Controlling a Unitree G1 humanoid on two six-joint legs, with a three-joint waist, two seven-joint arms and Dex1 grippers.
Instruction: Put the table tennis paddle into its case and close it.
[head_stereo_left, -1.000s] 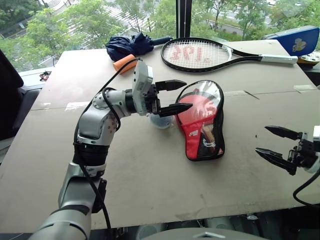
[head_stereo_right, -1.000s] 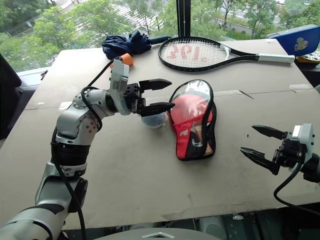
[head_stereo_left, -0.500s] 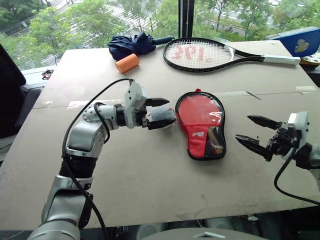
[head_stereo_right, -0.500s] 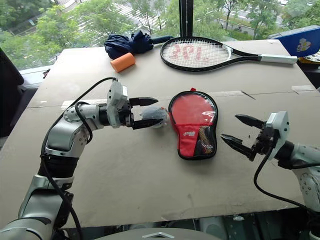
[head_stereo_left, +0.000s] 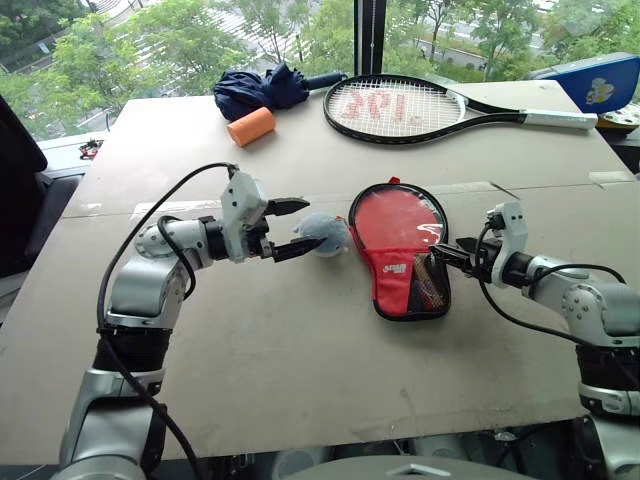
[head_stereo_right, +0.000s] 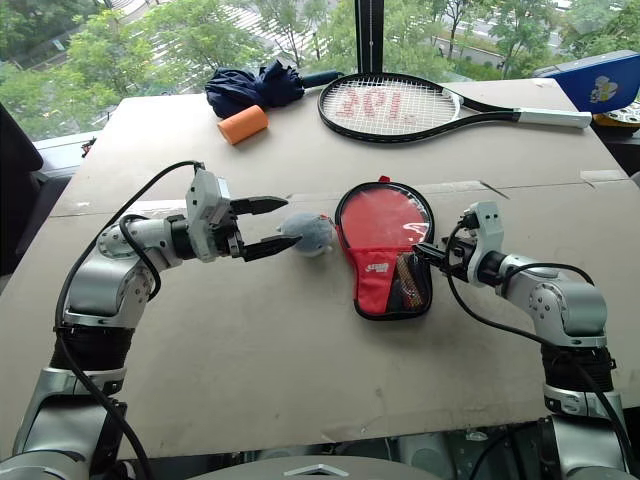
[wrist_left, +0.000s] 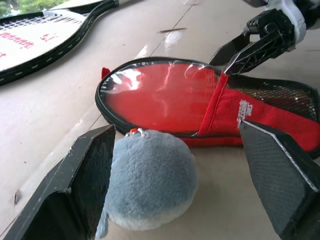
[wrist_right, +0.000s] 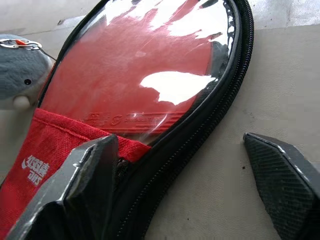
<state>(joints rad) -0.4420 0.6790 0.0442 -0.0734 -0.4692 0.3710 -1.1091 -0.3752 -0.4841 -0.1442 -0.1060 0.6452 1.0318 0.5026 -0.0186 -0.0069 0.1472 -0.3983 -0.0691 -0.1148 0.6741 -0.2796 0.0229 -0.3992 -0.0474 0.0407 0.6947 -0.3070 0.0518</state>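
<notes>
Case (head_stereo_left: 405, 250) on desk — soft, flat, slippery plastic face; grip zip rim. Right end effector (head_stereo_left: 450, 255) at rim, left end effector (head_stereo_left: 290, 228) — both released.

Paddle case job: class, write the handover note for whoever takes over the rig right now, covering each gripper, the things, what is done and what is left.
Left gripper: open, a grey plush toy just beyond its fingertips.
Right gripper: open, its fingers straddling the zip rim of the case.
Table tennis paddle: inside the case, flat on the table, clear side up.
Done: paddle is in.
Left: whether the zip is fully shut can't be told; check it and close it.
</notes>
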